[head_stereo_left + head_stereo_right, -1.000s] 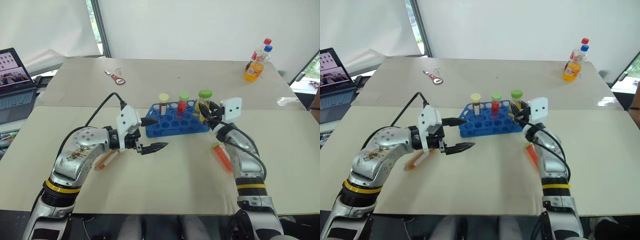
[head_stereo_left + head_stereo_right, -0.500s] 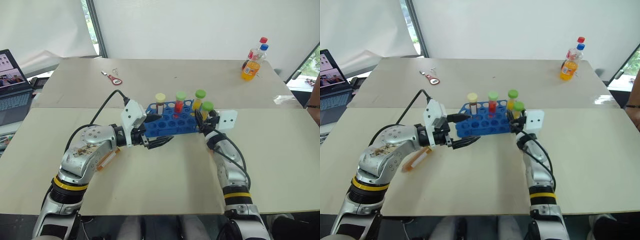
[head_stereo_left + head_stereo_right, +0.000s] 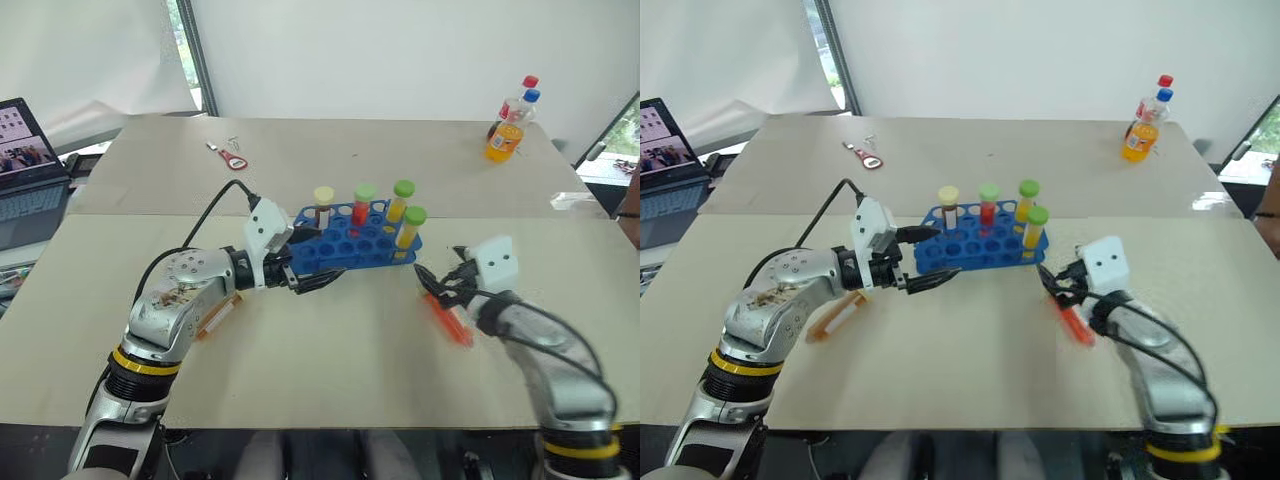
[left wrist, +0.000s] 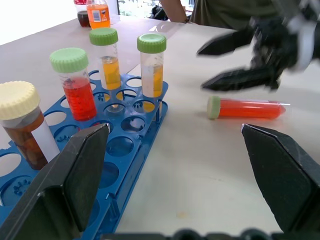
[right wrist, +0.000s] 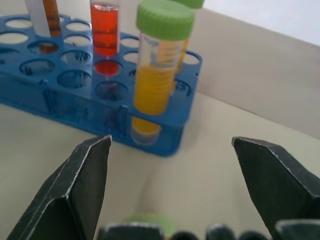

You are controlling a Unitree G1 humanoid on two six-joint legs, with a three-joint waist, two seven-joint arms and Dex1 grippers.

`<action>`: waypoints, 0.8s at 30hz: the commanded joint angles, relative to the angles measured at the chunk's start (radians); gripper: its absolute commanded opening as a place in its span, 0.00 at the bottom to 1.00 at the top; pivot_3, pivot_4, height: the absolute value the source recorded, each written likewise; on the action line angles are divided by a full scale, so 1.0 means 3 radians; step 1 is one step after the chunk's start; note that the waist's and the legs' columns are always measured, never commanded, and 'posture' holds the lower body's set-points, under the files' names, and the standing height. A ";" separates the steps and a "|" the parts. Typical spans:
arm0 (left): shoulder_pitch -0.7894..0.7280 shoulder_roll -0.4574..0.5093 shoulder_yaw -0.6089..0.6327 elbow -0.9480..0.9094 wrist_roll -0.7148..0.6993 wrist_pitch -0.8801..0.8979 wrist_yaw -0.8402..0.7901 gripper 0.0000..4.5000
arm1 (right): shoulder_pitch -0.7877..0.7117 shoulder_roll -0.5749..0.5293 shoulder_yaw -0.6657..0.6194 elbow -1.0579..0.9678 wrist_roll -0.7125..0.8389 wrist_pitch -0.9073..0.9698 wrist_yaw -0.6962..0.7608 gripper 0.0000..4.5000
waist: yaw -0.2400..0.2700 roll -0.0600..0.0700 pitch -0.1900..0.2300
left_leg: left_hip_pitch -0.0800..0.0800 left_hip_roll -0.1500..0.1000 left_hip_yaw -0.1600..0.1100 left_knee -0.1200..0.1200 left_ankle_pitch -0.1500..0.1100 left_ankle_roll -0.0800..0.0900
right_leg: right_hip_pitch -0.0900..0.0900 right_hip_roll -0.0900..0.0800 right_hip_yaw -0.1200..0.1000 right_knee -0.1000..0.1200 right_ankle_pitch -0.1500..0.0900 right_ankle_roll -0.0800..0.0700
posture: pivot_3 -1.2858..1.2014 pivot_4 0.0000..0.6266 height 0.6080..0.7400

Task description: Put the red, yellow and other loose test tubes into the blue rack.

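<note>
The table (image 3: 330, 390) carries the blue rack (image 3: 345, 243) near its middle, with four capped tubes standing upright in it: one with brown liquid, one red, two yellow. The left gripper (image 3: 310, 272) sits at the rack's near left end, fingers spread wide, empty. The right gripper (image 3: 440, 285) is to the right of the rack, apart from it, fingers wide, empty. A red tube (image 3: 447, 318) lies flat just beside the right gripper. An orange tube (image 3: 214, 318) lies under the left forearm.
</note>
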 commanded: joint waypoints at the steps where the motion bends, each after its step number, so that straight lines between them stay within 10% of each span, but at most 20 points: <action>1: -0.0050 0.0123 -0.0020 -0.0024 0.0032 -0.0176 -0.0230 1.00 | -0.0124 -0.0381 -0.0110 -0.0357 0.0316 0.0835 0.0263 0.95 | 0.0006 -0.0001 0.0000 | 0.0001 0.0001 0.0000 0.0000 0.0000 0.0000 | 0.0001 0.0002 -0.0001 0.0000 0.0000 0.0000 | 0.52 0.24 1.00; 9: 0.0032 0.0544 -0.0112 -0.0214 -0.0088 -0.0267 -0.0972 1.00 | -0.0967 -0.0772 0.0137 0.0078 0.0726 0.2556 0.0415 0.95 | 0.0015 -0.0001 0.0000 | -0.0005 0.0002 0.0000 -0.0002 0.0000 0.0001 | -0.0003 0.0004 -0.0001 -0.0005 -0.0002 -0.0002 | 0.52 0.24 1.00; 18: 0.0228 0.0632 -0.0243 -0.0450 -0.0011 -0.0412 -0.1175 1.00 | -0.1534 -0.1124 0.1032 0.0832 0.0756 0.2650 0.0747 0.95 | 0.0022 -0.0002 0.0001 | -0.0017 0.0001 0.0006 -0.0003 -0.0001 0.0002 | -0.0001 0.0002 -0.0005 -0.0027 -0.0001 0.0000 | 0.52 0.24 1.00; 24: 0.0320 0.0627 -0.0259 -0.0483 0.0030 -0.0483 -0.1137 1.00 | -0.1722 -0.1088 0.1267 0.0933 0.0780 0.2712 0.0842 0.46 | 0.0019 -0.0002 0.0001 | -0.0019 0.0002 -0.0001 -0.0003 -0.0002 0.0004 | -0.0003 0.0003 -0.0005 -0.0027 -0.0001 0.0000 | 0.52 0.24 1.00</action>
